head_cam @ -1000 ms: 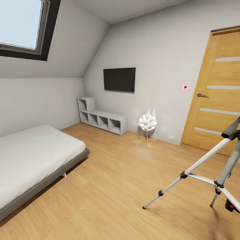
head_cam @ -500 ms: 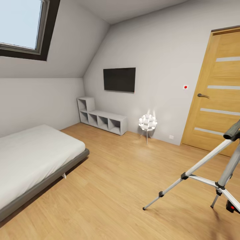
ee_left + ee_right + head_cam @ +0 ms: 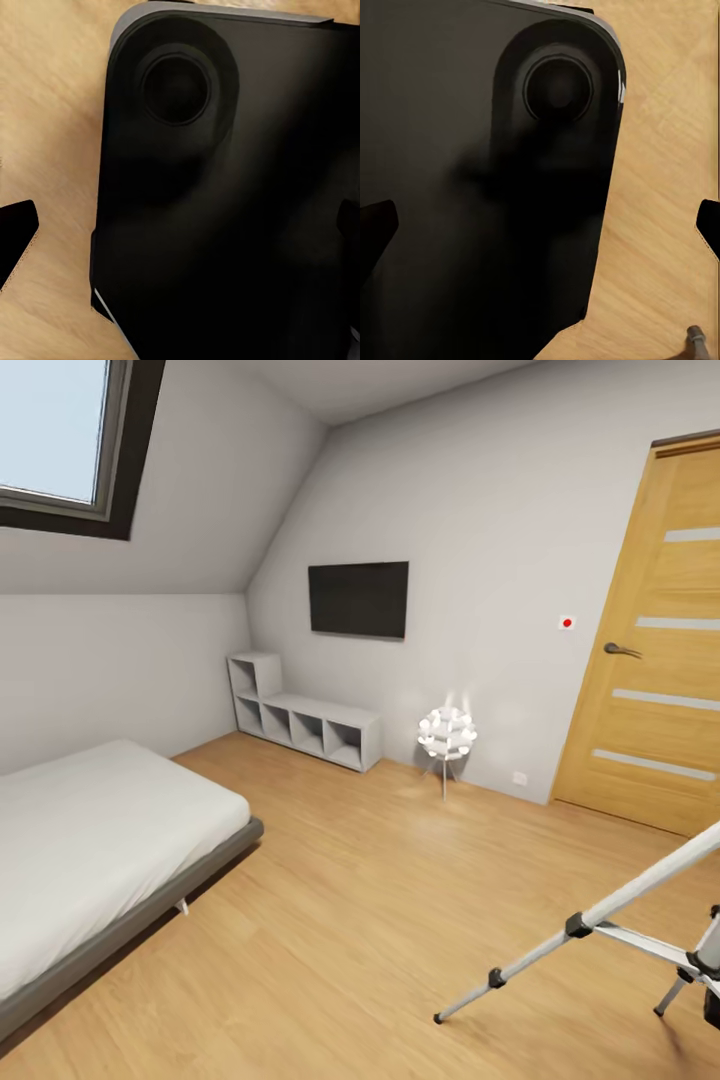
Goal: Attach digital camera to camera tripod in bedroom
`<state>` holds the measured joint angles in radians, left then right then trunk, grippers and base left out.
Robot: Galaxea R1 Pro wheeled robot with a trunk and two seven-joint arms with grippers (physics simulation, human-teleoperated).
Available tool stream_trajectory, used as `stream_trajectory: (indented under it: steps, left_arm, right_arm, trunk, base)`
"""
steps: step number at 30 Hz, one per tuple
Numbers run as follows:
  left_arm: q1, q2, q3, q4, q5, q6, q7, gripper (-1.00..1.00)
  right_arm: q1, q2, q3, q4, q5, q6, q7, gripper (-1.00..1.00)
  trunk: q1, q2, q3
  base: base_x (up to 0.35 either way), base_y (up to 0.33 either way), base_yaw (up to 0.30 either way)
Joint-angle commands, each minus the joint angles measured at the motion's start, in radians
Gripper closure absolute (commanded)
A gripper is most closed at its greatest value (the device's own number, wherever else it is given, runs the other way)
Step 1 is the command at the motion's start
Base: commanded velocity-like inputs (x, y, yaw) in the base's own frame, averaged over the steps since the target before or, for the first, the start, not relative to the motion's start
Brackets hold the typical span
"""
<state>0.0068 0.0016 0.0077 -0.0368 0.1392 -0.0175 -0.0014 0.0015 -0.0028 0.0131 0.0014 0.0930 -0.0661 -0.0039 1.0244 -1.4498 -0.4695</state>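
At the bedroom's far side, you are on the approach, with nothing grasped yet.

Across the light wood floor (image 3: 330,920) you see the grey bed (image 3: 90,850) to your left, the wooden door (image 3: 655,650) to your right, a low grey shelf unit (image 3: 305,725) under a black wall screen (image 3: 358,598), and a small white lamp (image 3: 446,732). Your camera tripod (image 3: 600,915) stands at the right edge of the head view, one silver leg reaching toward the middle of the room, its head cut off by the frame. A dark shape at that edge by the tripod's foot may be the digital camera; you cannot be sure. Each wrist view looks down past the robot's black base (image 3: 225,195) to the floor, fingertips spread wide apart, both jaws empty. Judged from this, your next move is to turn right, bring tripod and camera fully into sight, then reach for the camera.
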Motion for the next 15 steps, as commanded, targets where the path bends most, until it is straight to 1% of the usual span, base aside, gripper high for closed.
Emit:
stream_trajectory:
  steps: [1, 10, 15]
  left_arm:
    - [0.001, 0.0, 0.0, -0.002, 0.008, -0.001, 0.0, -1.0]
    - [0.001, 0.0, 0.0, -0.002, 0.008, -0.006, 0.0, -1.0]
    - [0.001, 0.0, 0.0, -0.002, 0.008, -0.008, 0.0, -1.0]
  right_arm:
    - [0.0, 0.0, 0.0, 0.0, 0.01, -0.003, 0.0, -1.0]
    - [0.0, 0.0, -0.001, 0.0, 0.01, -0.003, -0.001, -1.0]
    - [0.0, 0.0, -0.001, 0.0, 0.01, -0.004, -0.001, -1.0]
  trunk:
    - [0.001, 0.0, -0.001]
    - [0.001, 0.0, -0.001]
    - [0.001, 0.0, -0.001]
  base:
    - [0.321, 0.0, 0.0]
    - [0.322, 0.001, 0.0]
    - [0.323, 0.062, 0.0]
